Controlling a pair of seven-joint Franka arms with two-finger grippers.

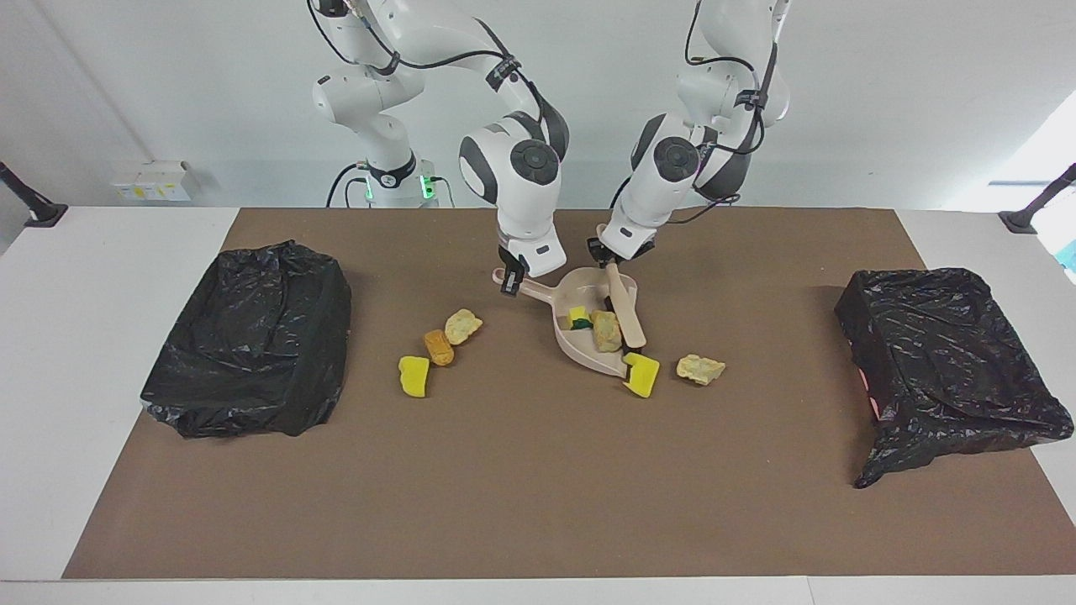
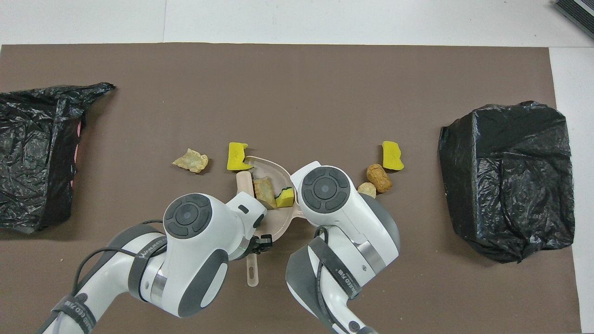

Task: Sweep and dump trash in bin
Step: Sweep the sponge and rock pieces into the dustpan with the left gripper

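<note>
My right gripper [image 1: 511,277] is shut on the handle of the beige dustpan [image 1: 580,349], which lies on the brown mat. My left gripper [image 1: 609,259] is shut on the beige brush [image 1: 629,315], whose head rests in the pan. In the pan lie a yellow-green sponge bit [image 1: 578,317] and a beige chunk [image 1: 605,330]. A yellow sponge [image 1: 641,374] lies at the pan's mouth, with a beige chunk [image 1: 699,368] beside it. Toward the right arm's end lie a beige chunk [image 1: 462,326], an orange-brown chunk [image 1: 438,346] and a yellow sponge [image 1: 414,376]. In the overhead view the right wrist hides its gripper.
A bin lined with a black bag [image 1: 252,336] stands at the right arm's end of the mat. Another one [image 1: 941,353] stands at the left arm's end. The brush's handle end [image 2: 252,273] sticks out toward the robots.
</note>
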